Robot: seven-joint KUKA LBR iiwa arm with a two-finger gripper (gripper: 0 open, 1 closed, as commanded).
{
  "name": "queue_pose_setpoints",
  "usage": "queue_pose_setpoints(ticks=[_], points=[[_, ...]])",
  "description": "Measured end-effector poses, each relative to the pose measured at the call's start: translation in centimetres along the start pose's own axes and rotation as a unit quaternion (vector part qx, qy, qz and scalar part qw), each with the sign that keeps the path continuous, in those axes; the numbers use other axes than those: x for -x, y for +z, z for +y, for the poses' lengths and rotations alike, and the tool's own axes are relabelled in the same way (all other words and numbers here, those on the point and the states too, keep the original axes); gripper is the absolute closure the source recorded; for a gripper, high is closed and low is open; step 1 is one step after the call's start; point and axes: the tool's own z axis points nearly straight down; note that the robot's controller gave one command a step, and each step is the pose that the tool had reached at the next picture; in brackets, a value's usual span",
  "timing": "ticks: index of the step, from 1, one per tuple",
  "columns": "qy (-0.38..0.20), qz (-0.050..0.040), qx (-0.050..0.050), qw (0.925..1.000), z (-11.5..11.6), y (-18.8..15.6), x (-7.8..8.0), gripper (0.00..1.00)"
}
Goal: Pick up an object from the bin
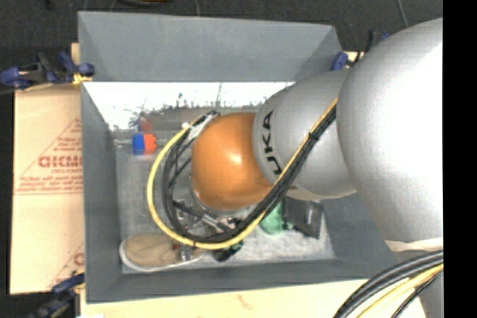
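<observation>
Camera view had the gripper [212, 223] low at the bin's [97, 182] front, presumably placed for a grasp, its state untellable under the orange cover [227, 160], nearest a beige lump [149, 251], green thing [273, 223] and black box [305, 216].

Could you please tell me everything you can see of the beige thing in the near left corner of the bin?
The beige thing is a flattish, rounded oval, tan on top with a paler edge, and it looks soft, perhaps cloth. It lies flat on the floor of the bin, in the near left corner, close along the front wall. Its right end is hidden under the arm's yellow cable and the dark cables beside it, so its full shape cannot be told.
</observation>
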Motion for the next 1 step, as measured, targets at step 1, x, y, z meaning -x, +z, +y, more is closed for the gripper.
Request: queue_pose_setpoints(ticks=[1], points=[[0.001,0.0002,0.000,1.0000,0.00,-0.01,0.01,1.00]])
